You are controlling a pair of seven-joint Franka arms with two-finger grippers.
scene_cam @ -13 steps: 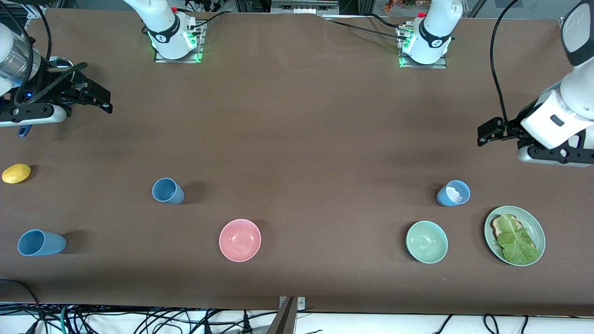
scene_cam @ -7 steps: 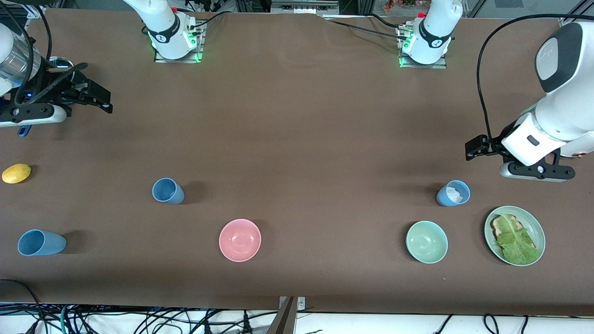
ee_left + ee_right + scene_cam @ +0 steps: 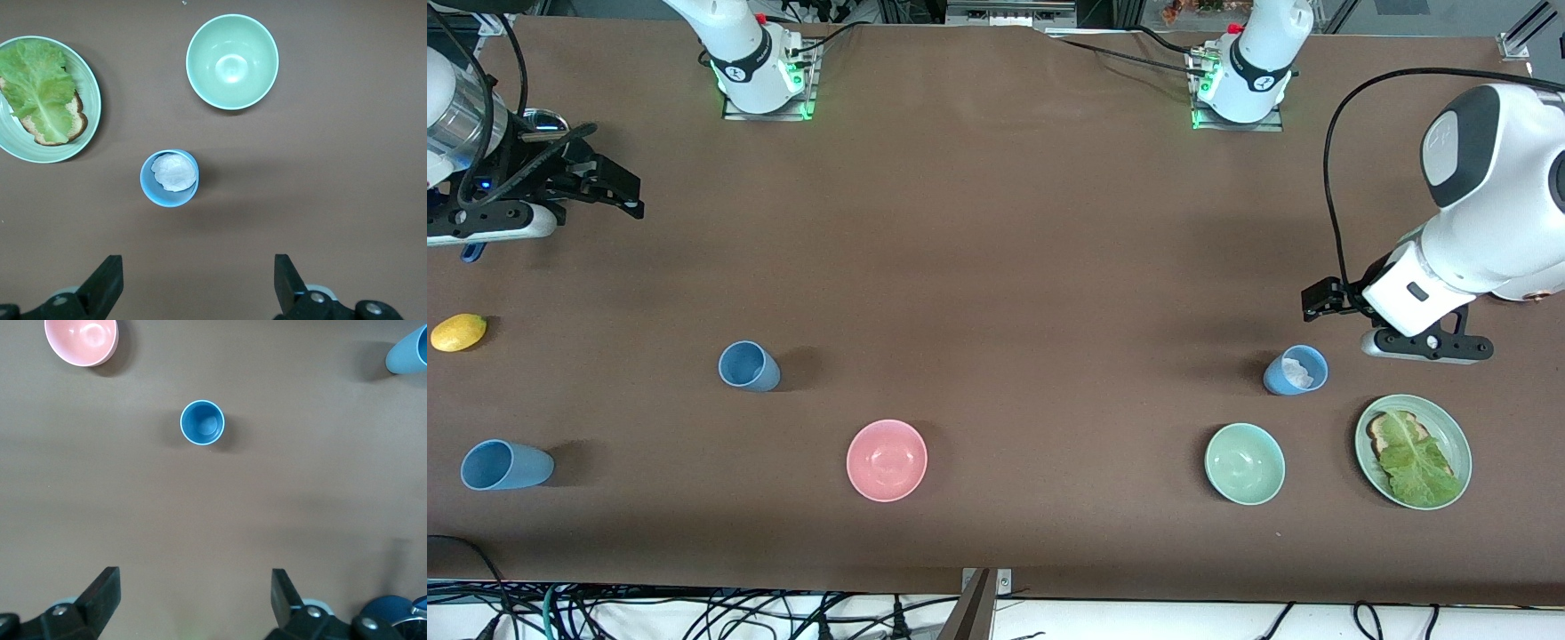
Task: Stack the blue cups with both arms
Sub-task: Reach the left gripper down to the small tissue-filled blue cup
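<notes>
Left arm nearest a cup; nothing gripped.
Left gripper (image 3: 1319, 298), jaws open, hangs near the upright blue cup (image 3: 1295, 371) holding something white; right gripper (image 3: 618, 189) open, waiting.

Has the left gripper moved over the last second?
Yes. The left gripper, open, has come down near the blue cup holding something white, which stayed put.

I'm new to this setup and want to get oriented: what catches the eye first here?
Three blue cups dot the brown table; one at the left arm's end holds something white. The open left gripper is over the table beside it. A pink bowl sits midway, nearer the front camera.
</notes>
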